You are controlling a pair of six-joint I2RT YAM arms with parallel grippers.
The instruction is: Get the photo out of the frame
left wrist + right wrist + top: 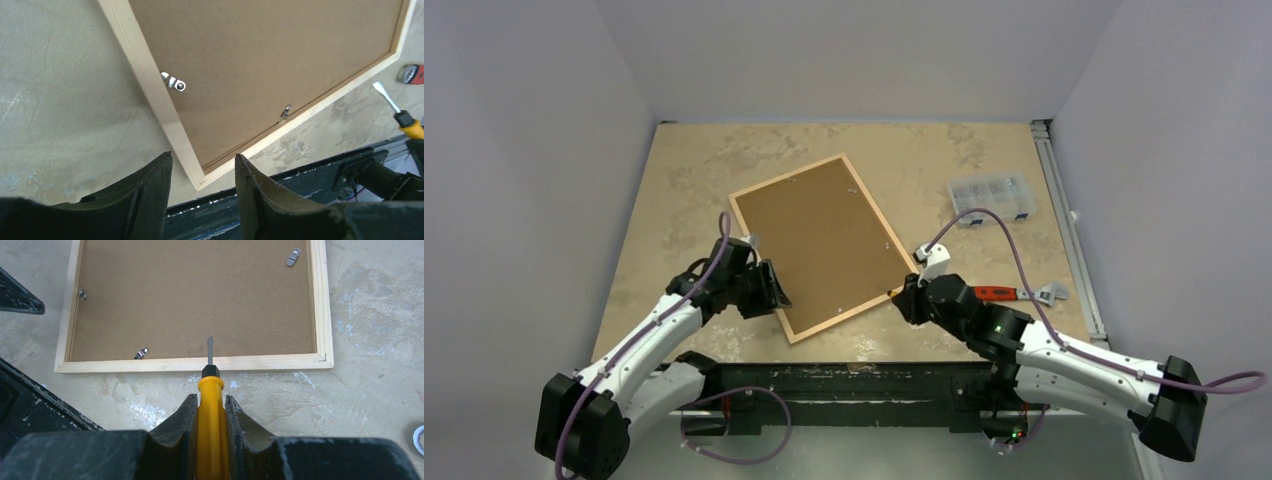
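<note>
Frame (786,175) lies face down on the counter (684,170), skewed, one corner towards the near edge. Brown backing board (819,240) is seated inside the rails and covers the whole opening. The photo is not in view from any camera; judged to be under the board, inside the frame.

Small metal clips show around the board: one (173,82) on the left rail, another (141,353) by the near rail, one (293,257) at the far right. They seem to reach from the rails onto the board, so the board looks fastened.

Right gripper (210,400) is clamped on a yellow-handled screwdriver (210,390). The flat blade crosses the near rail with its tip over the board edge; whether it touches, cannot tell.

Left gripper (202,157) is empty, its jaws moderately apart, hovering just off the frame's near-left corner and not touching it.

Adjustable wrench (1014,294) and clear parts box (992,196) sit apart at the right.

Progress: early. Tool is in hand, nothing opened. Left to do: turn the clips aside, lift the board out, then take out the photo.
</note>
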